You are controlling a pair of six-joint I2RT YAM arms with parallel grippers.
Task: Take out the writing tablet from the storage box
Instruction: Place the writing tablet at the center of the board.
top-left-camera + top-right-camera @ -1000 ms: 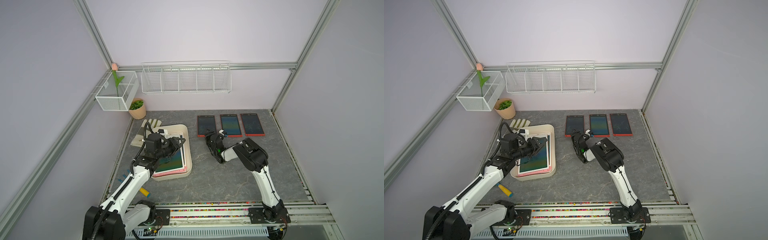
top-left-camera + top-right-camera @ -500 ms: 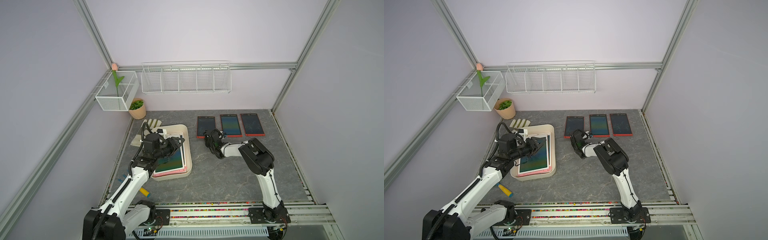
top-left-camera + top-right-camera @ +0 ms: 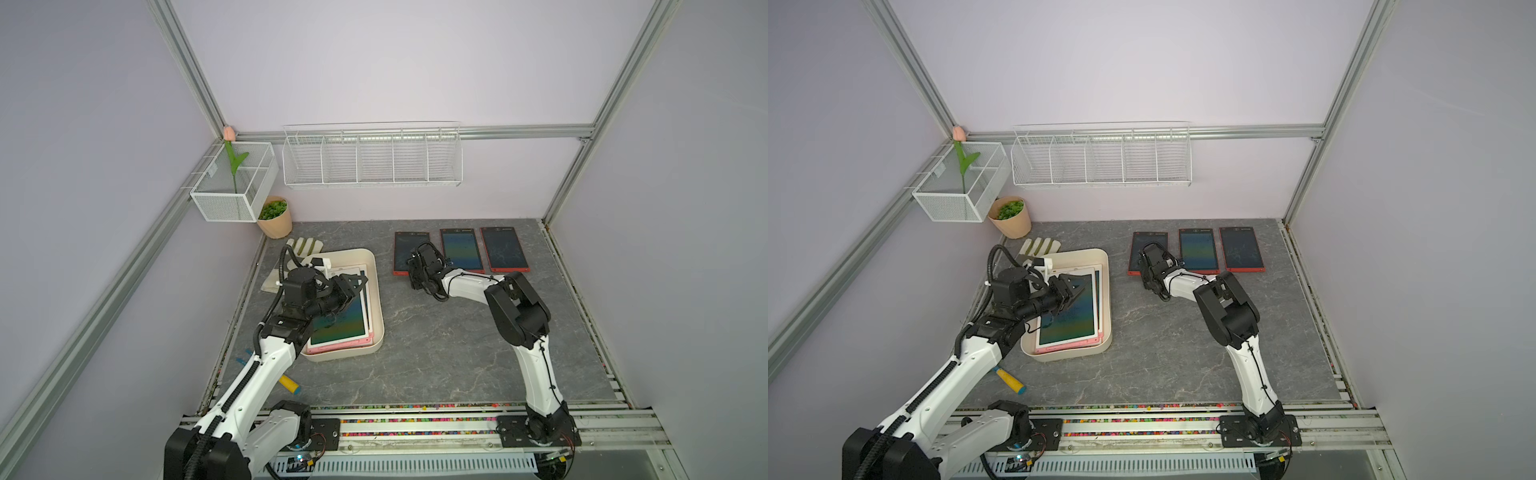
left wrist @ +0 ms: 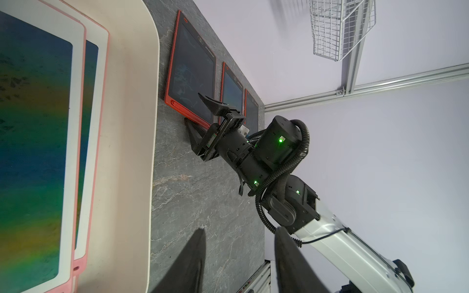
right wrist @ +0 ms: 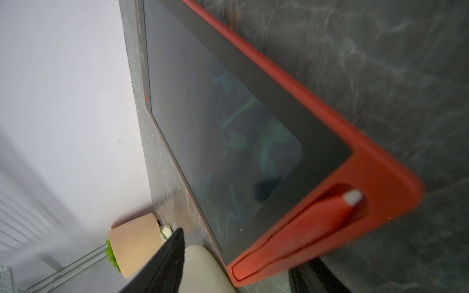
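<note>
Risk: left gripper [image 3: 356, 284], spread and empty over white-framed writing tablet [image 3: 338, 324] topping the stack [image 4: 100, 83] in cream-white plastic storage box [image 3: 375, 286] at 9 o'clock, may lift two tablets together; right gripper [image 4: 193, 107], unclenched astride red-framed tablet [image 3: 405, 249] at 12 o'clock, may nudge it.

You're working in a robotics lab cell: aluminium profile frame [image 3: 519, 132], plain lilac wall panels [image 3: 395, 62], a mounting rail [image 3: 415, 428] along the front edge, and staged props like the potted plant [image 3: 274, 216].
</note>
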